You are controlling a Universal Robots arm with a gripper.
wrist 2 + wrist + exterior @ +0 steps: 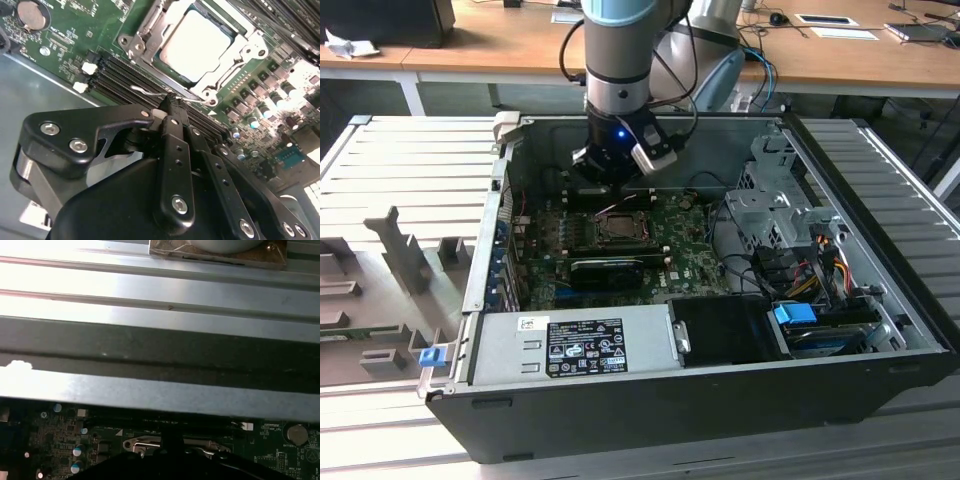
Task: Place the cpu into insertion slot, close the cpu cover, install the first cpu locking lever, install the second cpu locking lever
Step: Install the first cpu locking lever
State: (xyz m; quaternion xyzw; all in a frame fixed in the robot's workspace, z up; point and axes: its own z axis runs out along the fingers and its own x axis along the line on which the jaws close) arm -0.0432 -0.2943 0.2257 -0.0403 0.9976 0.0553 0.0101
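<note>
Wooden desks run along the back of the room, and in front of them an open computer case (720, 330) lies on its side on a ribbed grey counter (410, 160), its green motherboard (695, 262) facing up. The cpu (197, 42) sits seated in the insertion slot (134, 46), its pale metal top showing through the window of the cpu cover (240, 50), which looks folded down flat over it. The arm's pincer (170, 102) reaches down at the slot's edge next to the memory slots (120, 75); in the second wrist view its black fingers (175, 117) are drawn together to a narrow tip, touching or all but touching a thin wire locking lever (150, 91) that runs along that side of the socket. Whether the tips actually pinch the wire or only press against it I cannot tell. Judging by this, the work stands at a lever step. Doing it well likely means keeping the tip squarely on the wire, pushing it down and slightly outward so it slides beneath its retaining hook rather than springing off, and staying clear of the memory slot clips (89, 67) just beside it.
</note>
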